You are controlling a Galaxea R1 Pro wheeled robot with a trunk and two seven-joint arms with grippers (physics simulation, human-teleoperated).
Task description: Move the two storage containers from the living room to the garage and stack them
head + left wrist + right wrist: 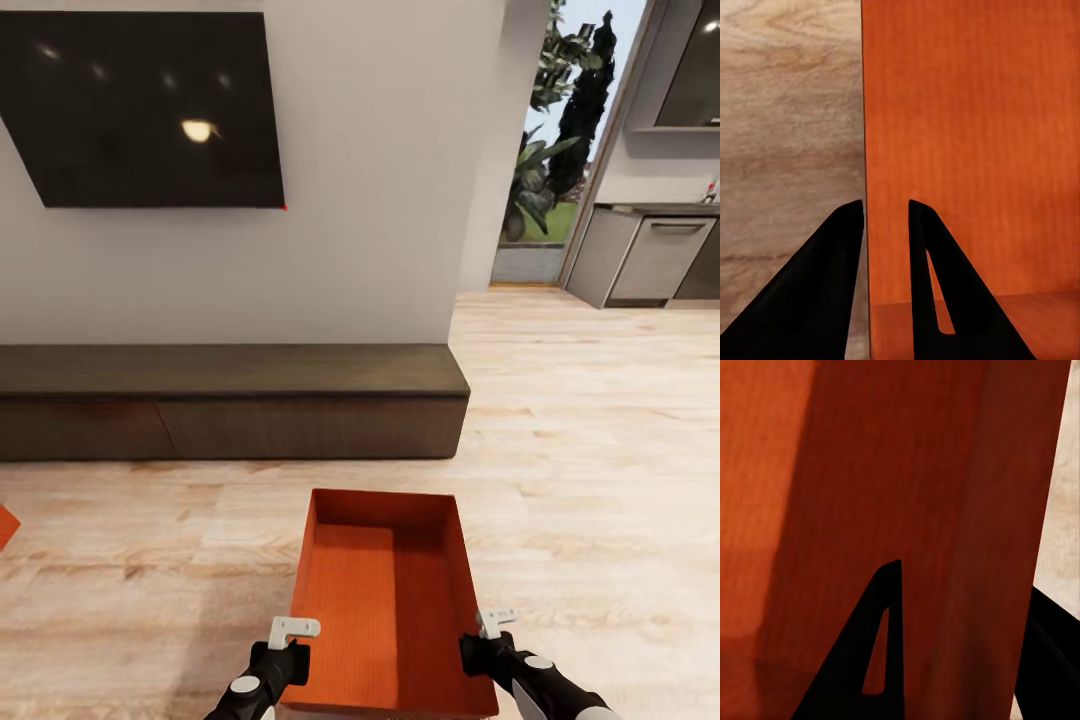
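One orange-red storage container (385,600) sits straight ahead of me over the pale wood floor of the living room, open side up and empty. My left gripper (295,632) is at its left wall and my right gripper (497,622) at its right wall, both near the container's close end. In the left wrist view the left gripper (886,206) has one black finger outside and one inside the container (975,112). The right gripper (967,577) straddles the container (870,457) wall the same way. A corner of the other storage container (5,525) shows at the far left edge.
A long dark low cabinet (230,400) runs along the grey wall ahead, under a black wall TV (150,105). To the right the wood floor (600,450) opens toward a glass door with plants (550,150) and grey kitchen cabinets (660,255).
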